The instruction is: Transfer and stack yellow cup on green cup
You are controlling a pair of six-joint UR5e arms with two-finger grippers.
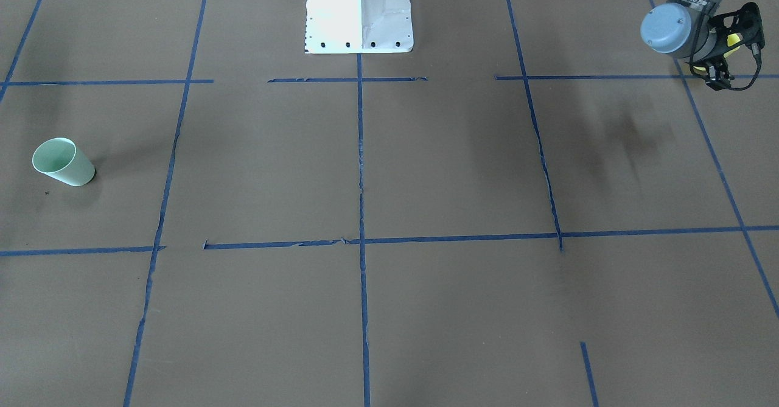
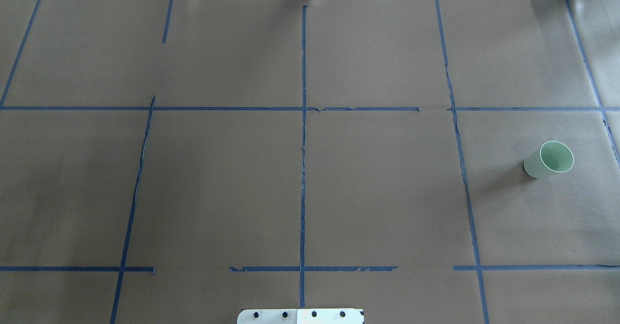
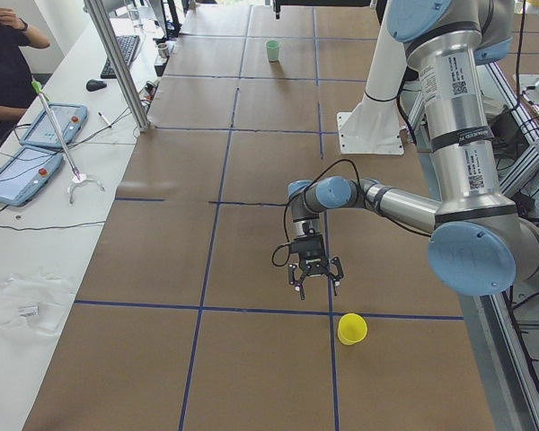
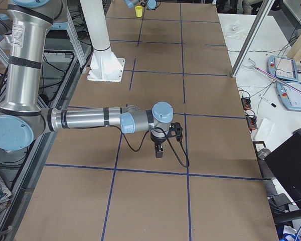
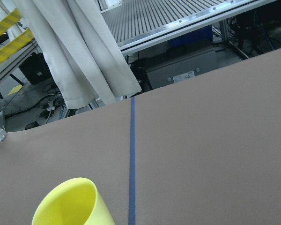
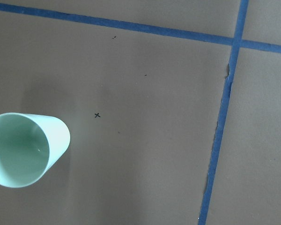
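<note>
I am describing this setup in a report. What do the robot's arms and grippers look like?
The left arm and right arm are silver tubes with black rings, small printed labels and pale blue round joint caps. The left gripper and right gripper are black and two-fingered, each with a black cable looping at the wrist.

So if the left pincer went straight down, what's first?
Likely the bare table: the left pincer is well tilted, but the yellow cup stands off to one side of the line straight down. Depth is unclear, so a finger might clip its rim.
</note>
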